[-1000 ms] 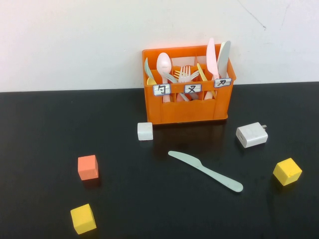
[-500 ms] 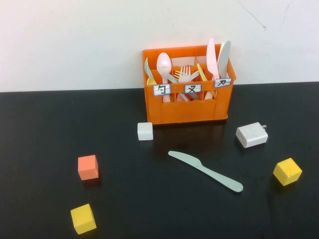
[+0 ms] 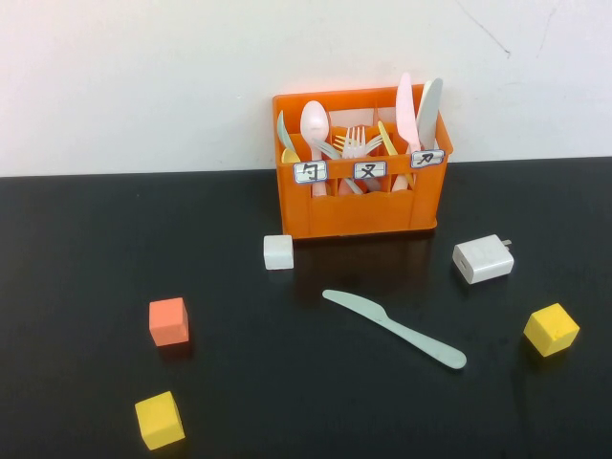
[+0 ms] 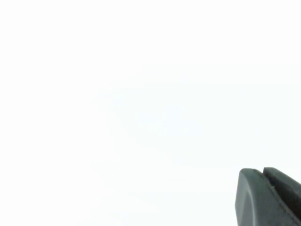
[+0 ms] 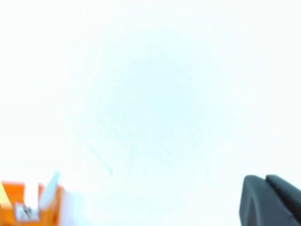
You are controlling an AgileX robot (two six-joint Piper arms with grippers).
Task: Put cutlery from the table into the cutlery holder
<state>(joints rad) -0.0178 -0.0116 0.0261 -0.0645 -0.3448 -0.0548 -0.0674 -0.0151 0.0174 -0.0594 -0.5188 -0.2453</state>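
Lying flat on the black desk (image 3: 96,239) before the orange cutlery holder (image 3: 359,206), the grey-green knife (image 3: 392,328) awaits pickup. Left gripper (image 4: 268,197) and right gripper (image 5: 270,200) are moving off-desk facing the wall; jaws' state cannot be told.

Both arms stay outside the high view. Only a dark corner of the left gripper (image 4: 268,197) and right gripper (image 5: 270,200) shows, cut off. The cutlery holder (image 5: 28,202) is cropped there too.

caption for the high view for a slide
Grey-green knife lies flat on black table before orange cutlery holder; neither gripper in view.
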